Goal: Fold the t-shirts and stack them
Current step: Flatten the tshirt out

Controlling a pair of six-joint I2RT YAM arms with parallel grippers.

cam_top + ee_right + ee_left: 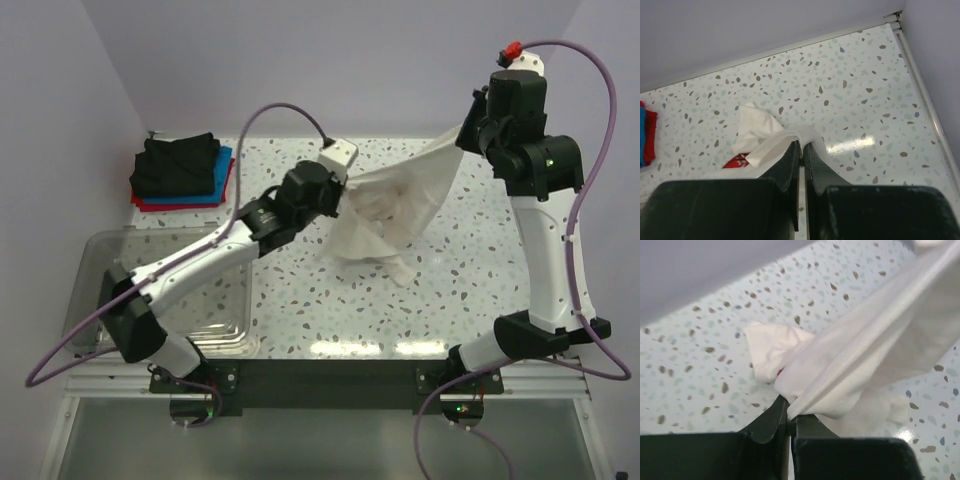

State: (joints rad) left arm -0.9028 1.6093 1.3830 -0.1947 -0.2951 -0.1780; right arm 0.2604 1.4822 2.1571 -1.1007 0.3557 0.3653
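White t-shirt (400,200) sags over the counter (330,300), left tool (789,407) pinching its edge at centre, right tool (801,145) pinching a corner high at two o'clock. Pulling apart could slip these thin grips; the bunched tail may drag. Folded t-shirts (183,172) sit at ten o'clock.

White t-shirt (400,200) soft matt cloth, table (330,300) smooth speckled glossy top, tub (105,250) clear shiny plastic, folded t-shirts (180,168) matt cloth
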